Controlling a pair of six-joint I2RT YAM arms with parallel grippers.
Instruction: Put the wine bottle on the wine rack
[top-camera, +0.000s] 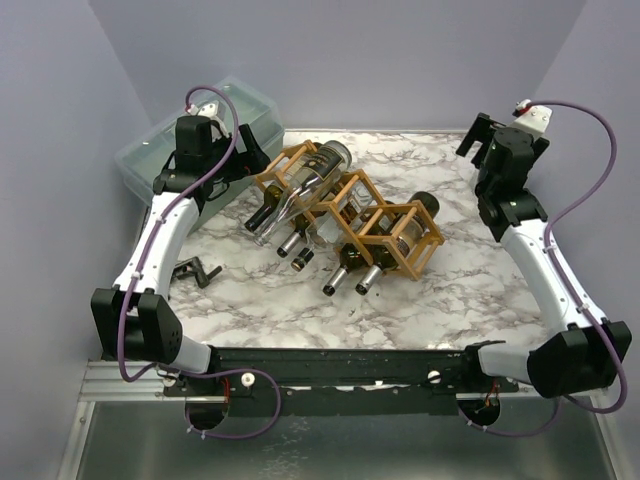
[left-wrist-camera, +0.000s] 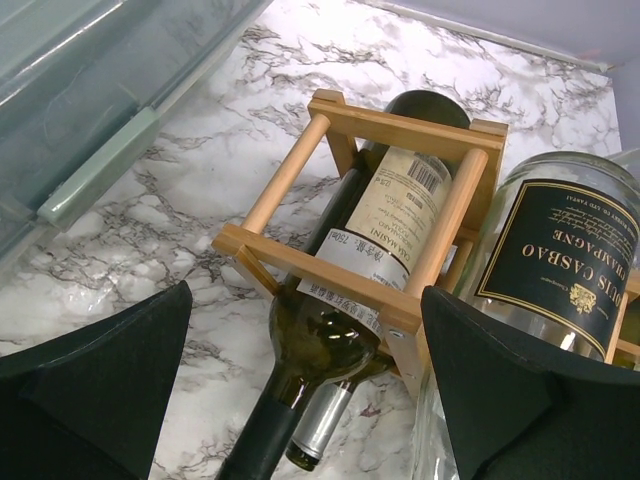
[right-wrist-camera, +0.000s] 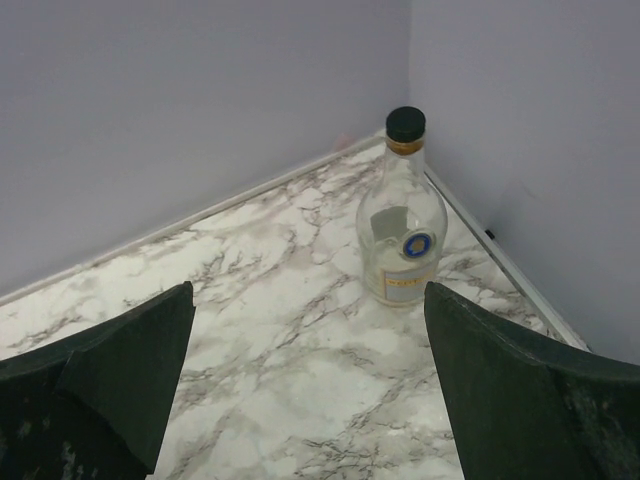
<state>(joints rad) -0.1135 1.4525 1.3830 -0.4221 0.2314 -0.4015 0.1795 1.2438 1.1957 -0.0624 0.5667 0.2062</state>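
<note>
wine rack (top-camera: 352, 212): slatted light-wood lattice, middle of desk (top-camera: 480, 290) | wine bottle (right-wrist-camera: 402, 225): clear, round-bellied, upright in marbled corner, walls close | left gripper (left-wrist-camera: 305, 292): released, over rack's end | right gripper (right-wrist-camera: 308, 290): released

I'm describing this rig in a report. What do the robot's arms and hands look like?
Both arms match: the left arm and right arm have white links between chunky black joints, with a purple cable looping along each and a small white module at the wrist. The left hand and right hand have broad, dark, wedge-shaped fingers.
</note>
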